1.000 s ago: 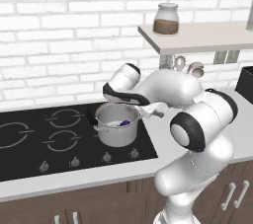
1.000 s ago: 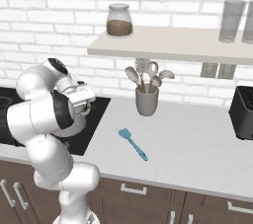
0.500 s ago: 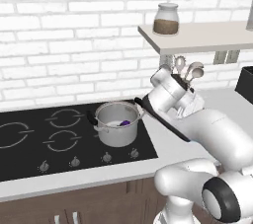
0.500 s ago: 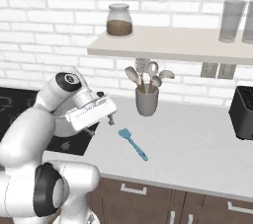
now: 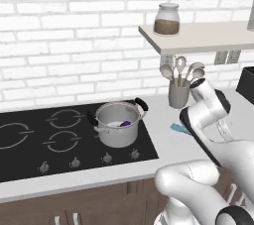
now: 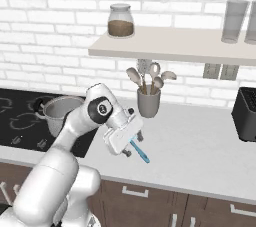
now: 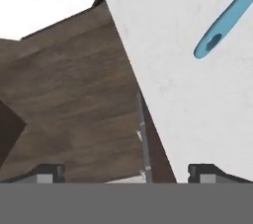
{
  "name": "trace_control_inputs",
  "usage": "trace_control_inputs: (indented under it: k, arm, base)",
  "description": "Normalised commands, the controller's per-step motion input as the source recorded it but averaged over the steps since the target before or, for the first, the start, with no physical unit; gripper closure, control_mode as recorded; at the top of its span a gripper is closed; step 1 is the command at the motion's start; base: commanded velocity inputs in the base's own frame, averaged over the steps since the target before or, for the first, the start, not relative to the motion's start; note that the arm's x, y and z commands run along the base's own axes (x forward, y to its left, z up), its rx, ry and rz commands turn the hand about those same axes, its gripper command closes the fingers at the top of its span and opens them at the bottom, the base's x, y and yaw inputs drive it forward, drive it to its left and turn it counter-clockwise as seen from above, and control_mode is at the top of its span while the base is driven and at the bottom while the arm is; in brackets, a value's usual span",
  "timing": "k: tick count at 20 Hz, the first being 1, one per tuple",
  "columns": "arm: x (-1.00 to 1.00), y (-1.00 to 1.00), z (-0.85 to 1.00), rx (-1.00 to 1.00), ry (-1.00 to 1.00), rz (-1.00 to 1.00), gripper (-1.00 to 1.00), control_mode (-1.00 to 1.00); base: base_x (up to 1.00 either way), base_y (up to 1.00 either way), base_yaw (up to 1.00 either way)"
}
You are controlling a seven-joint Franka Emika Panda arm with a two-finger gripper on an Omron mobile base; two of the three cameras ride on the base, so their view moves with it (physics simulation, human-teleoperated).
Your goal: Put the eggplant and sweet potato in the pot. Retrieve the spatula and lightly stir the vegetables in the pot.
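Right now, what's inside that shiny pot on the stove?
In the pot, the left base view shows a small dark-purple eggplant lying against its pale interior. The near wall hides the rest of the bottom, so I cannot tell whether a sweet potato is there.

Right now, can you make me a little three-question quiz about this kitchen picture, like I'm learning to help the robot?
1. True or false: the spatula is standing in the utensil cup with the spoons.
2. Which one is inside the pot? A) a jar B) the eggplant C) a toaster
3. Fill in the blank: the gripper is hovering over the white ____.

Key:
1. False. It lies flat on the counter, in front of the cup.
2. B. A dark-purple bit shows inside the pot on the stove.
3. Counter. The gripper hangs to one side of the spatula there, with its fingers apart and nothing between them.
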Motion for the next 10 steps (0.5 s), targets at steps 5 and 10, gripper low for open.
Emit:
trace_control_inputs:
  k: [5,10]
  arm:
    - [0.23,-0.46,-0.38,0.41,-0.01,0.19,-1.0,-1.0]
    - [0.44,-0.06,-0.19,0.34,-0.01,-0.02,-1.0,-1.0]
  base:
    - [0.0,0.0,0.0]
    - [0.0,0.0,0.0]
